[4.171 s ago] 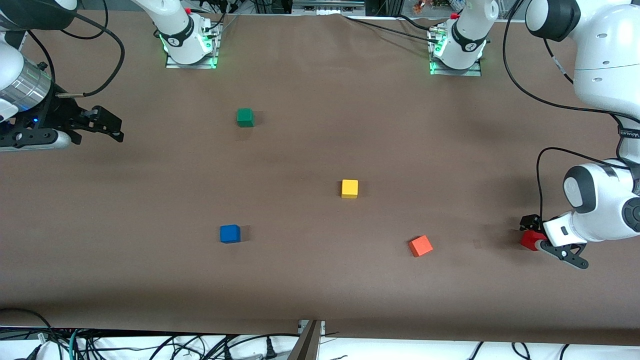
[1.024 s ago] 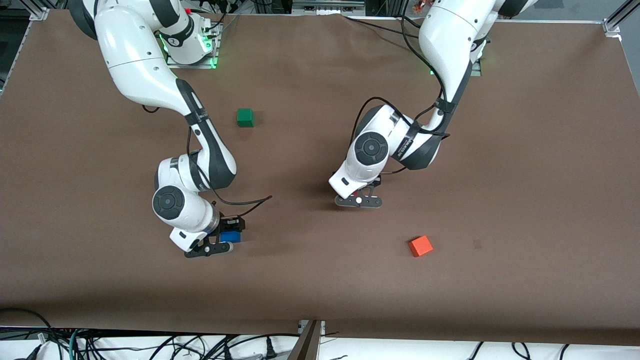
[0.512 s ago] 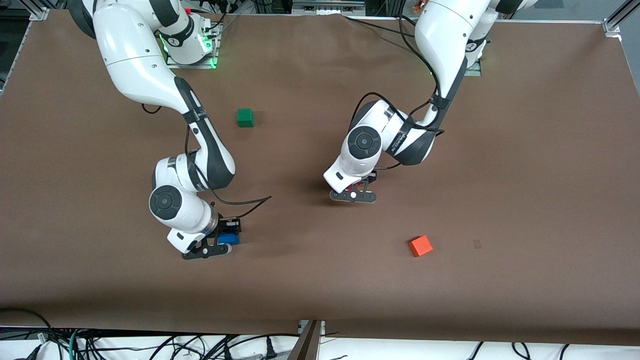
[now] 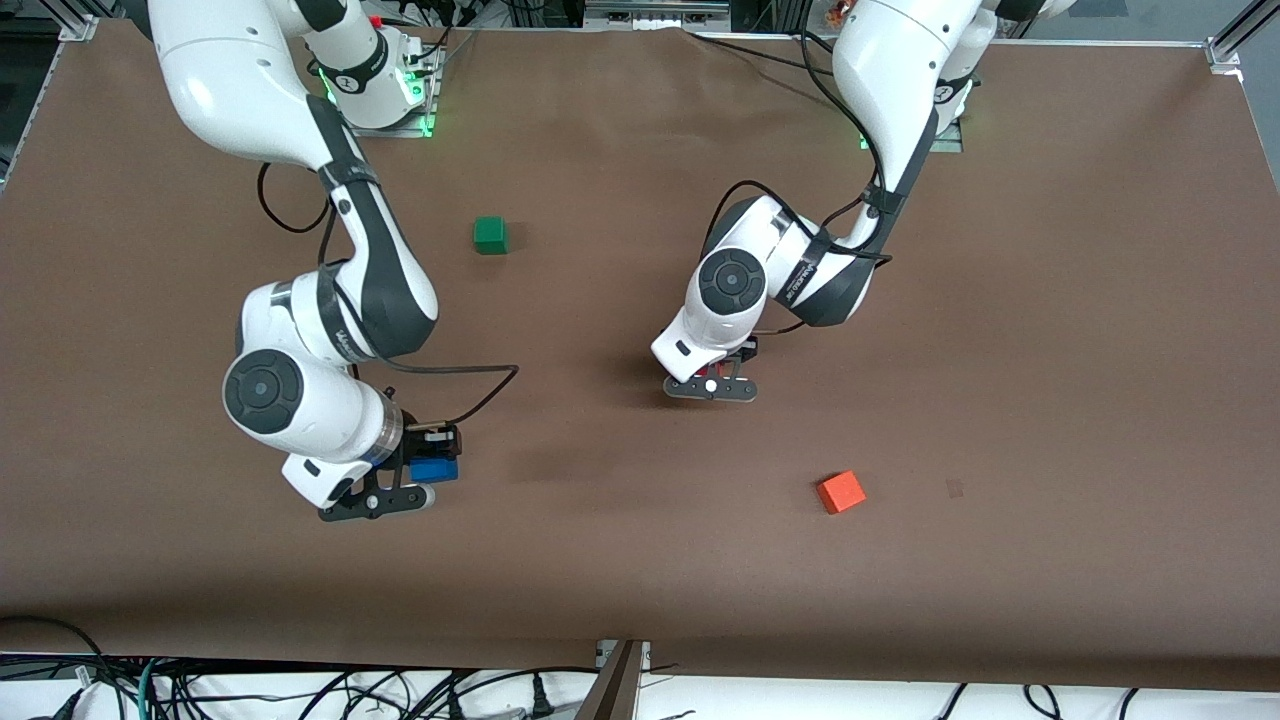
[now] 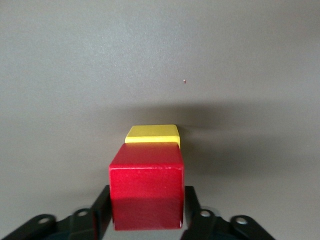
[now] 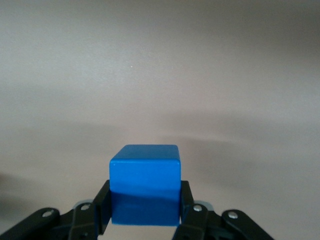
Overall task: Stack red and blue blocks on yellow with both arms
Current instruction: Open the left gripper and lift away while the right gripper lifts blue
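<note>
Brown table (image 4: 1000,300) w/ both arms down at mid-table. Red block (image 5: 147,185) is being released by left gripper (image 5: 146,212), fingers opening from its sides, sitting over yellow block (image 5: 152,134) but offset, yellow pokes out at 12 o'clock in left wrist cam. We'd finish opening, then back away; letting go now leaves it standing on yellow. Blue block (image 6: 145,191) is clamped in right gripper (image 6: 145,215), jaws shut on it, over bare table toward right arm's end, at 8 o'clock from the left gripper in front view. Green cube (image 4: 490,235) and orange cube (image 4: 841,491) untouched. Vs 0.5 s ago: right arm has lifted blue off table; left gripper barely moved.
</note>
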